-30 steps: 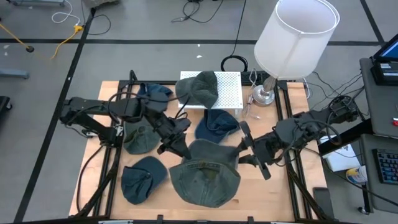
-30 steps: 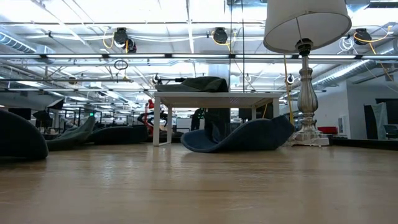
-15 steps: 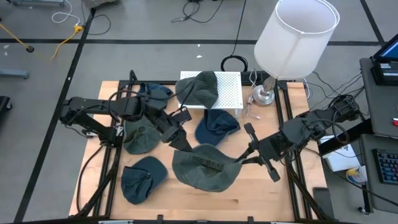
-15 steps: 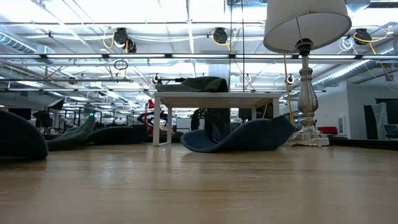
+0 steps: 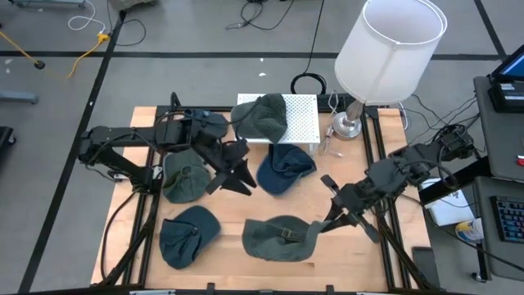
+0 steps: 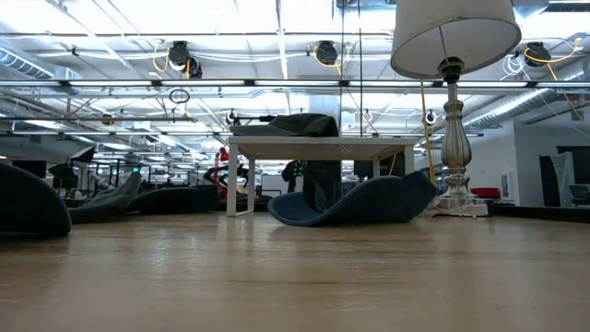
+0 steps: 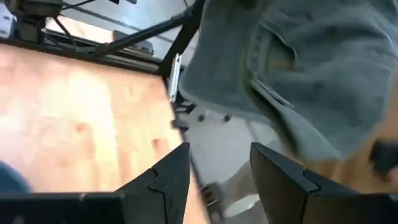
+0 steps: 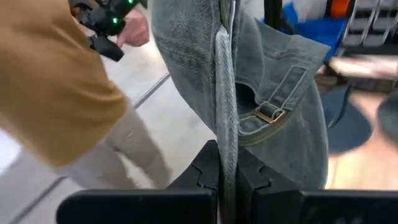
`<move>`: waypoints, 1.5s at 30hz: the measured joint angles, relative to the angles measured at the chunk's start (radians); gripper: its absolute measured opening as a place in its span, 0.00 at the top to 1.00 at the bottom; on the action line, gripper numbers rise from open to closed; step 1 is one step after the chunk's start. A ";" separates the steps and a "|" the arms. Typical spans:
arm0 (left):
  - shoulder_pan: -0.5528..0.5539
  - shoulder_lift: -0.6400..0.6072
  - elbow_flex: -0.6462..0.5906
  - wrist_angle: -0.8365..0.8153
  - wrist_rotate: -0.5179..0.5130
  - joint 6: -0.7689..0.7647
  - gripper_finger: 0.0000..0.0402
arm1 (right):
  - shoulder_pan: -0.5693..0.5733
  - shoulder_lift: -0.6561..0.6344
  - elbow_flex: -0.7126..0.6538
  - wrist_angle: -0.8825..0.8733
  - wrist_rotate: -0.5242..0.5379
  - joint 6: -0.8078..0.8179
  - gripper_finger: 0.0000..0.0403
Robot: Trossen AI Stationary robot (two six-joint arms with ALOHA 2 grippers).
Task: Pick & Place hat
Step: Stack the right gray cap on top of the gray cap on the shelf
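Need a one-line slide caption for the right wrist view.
Right end effector shut on the grey-green hat, which hangs from its fingers.

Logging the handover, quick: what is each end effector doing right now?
Left end effector: open, holding nothing.
Right end effector: shut on the grey-green hat, pinching its fabric edge.

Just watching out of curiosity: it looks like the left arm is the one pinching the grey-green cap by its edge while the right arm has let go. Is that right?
Not quite: the arms are swapped. The right gripper has its jaws shut on the edge of the grey-green cap, as the right wrist view shows. The left gripper is the one that has let go; in the left wrist view its jaws stand apart with nothing between them.
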 joint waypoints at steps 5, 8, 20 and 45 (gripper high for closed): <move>-0.007 -0.014 0.000 -0.114 -0.014 0.182 0.57 | -0.002 0.000 0.000 -0.019 -0.011 0.184 0.99; -0.018 -0.042 -0.002 -0.208 -0.097 0.236 0.57 | -0.008 0.000 0.000 -0.023 0.018 0.339 0.99; -0.097 -0.260 -0.001 -0.295 -0.558 0.323 0.57 | -0.089 0.010 0.000 0.036 0.173 0.470 0.99; -0.371 -0.500 0.077 -0.279 -1.219 0.325 0.57 | -0.395 0.032 0.001 0.230 -0.023 0.331 0.99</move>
